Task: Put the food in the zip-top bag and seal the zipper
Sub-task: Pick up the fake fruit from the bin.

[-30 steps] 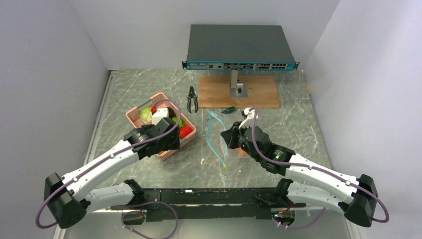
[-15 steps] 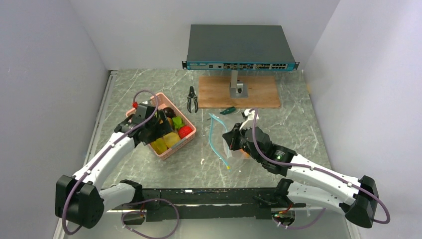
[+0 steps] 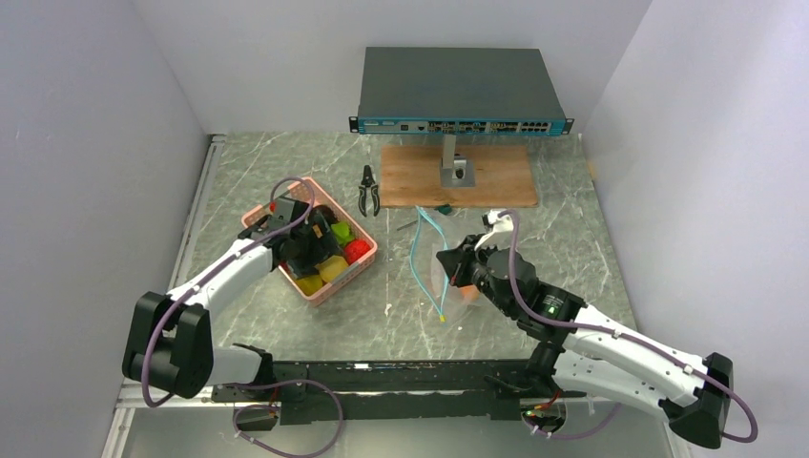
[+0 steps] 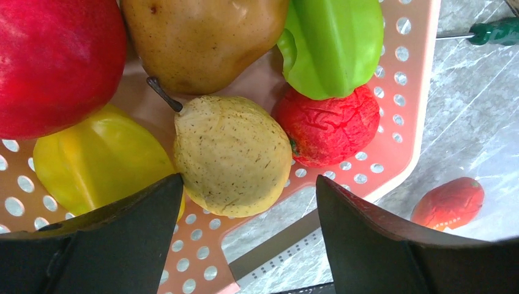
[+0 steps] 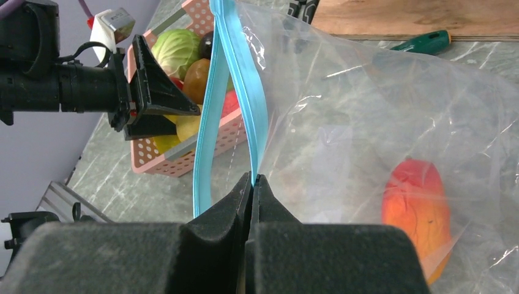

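Note:
The pink basket point(image 3: 343, 282) holds the food: a pale pear point(image 4: 232, 156), a brown pear point(image 4: 202, 37), a red apple point(image 4: 55, 61), a green fruit point(image 4: 333, 46) and a wrinkled red fruit point(image 4: 330, 125). My left gripper point(image 4: 248, 184) reaches into the basket, open, its fingers on either side of the pale pear's lower end. The zip-top bag point(image 5: 367, 110) lies right of the basket with an orange-red fruit point(image 5: 416, 208) inside. My right gripper point(image 5: 252, 177) is shut on the teal zipper point(image 5: 235, 92) and holds the mouth up and apart.
A network switch point(image 3: 461, 91) stands on a post over a wooden board point(image 3: 458, 176) at the back. Black pliers point(image 3: 368, 191) lie left of the board. A green-handled screwdriver point(image 5: 428, 43) lies just behind the bag. Grey walls close in the left and right sides.
My left gripper has swung from the basket's near side to above the fruit and come down around the pale pear, narrowing slightly. The right gripper has shifted the bag mouth a little rightward.

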You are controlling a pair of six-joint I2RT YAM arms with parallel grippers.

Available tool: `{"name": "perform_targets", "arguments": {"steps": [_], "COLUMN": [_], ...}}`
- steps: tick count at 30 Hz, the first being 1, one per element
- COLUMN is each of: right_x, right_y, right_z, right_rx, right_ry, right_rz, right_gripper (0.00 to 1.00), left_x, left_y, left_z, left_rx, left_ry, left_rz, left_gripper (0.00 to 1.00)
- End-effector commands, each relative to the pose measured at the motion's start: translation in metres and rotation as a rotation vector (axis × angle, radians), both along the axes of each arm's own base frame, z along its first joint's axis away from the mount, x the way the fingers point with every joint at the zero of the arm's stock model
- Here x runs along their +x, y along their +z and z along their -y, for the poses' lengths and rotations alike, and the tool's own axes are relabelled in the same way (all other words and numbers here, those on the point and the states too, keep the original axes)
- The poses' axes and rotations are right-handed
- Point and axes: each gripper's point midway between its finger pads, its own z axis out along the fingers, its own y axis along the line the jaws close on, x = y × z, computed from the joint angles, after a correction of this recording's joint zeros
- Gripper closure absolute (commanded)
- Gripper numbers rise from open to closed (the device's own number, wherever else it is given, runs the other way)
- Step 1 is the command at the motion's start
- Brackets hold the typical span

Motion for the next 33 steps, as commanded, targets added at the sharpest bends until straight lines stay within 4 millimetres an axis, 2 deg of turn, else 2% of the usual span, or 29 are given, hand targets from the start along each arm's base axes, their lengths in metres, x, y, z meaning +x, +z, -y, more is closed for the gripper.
{"name": "perform_targets", "arguments": {"steps": [1,10,14,18,21,25,33], "right_x": [0.002,0.007,0.006,0.008,0.008,0.008,0.010], "right_y": [0.008,-0.003,-0.007,-0.008,-0.007,-0.005,-0.006], "right_z": [-0.001,-0.007,-0.012,-0.007,-0.003,0.005,0.007], "right_rx": [0.018,-0.065,-0.099,-0.108,-0.097,-0.088,-0.094], "right_ry": [-0.001,0.010,0.035,0.005,-0.012,-0.037,-0.050], "right_rz": [0.031,0.006,-0.005,-0.018,-0.010,0.005,0.014], "right_gripper": [1.00,1.00,1.00,1.00,1.00,1.00,1.00], "left_x": [0.011,0.008,0.007,0.005,0.008,0.009,-0.003], "left_y": [-0.003,-0.017,-0.024,-0.027,-0.016,0.014,0.093], "left_z": [0.008,-0.015,-0.012,-0.009,-0.006,-0.003,-0.001], "left_rx": [-0.039,0.151,0.188,0.225,0.252,0.250,0.139], "left_ry": [0.015,0.036,0.000,-0.031,-0.063,-0.087,-0.112], "left_rz": [0.013,-0.011,-0.032,-0.045,-0.013,0.057,0.294], "left_gripper": [0.16,0.18,0.20,0.26,0.42,0.57,0.69]}}
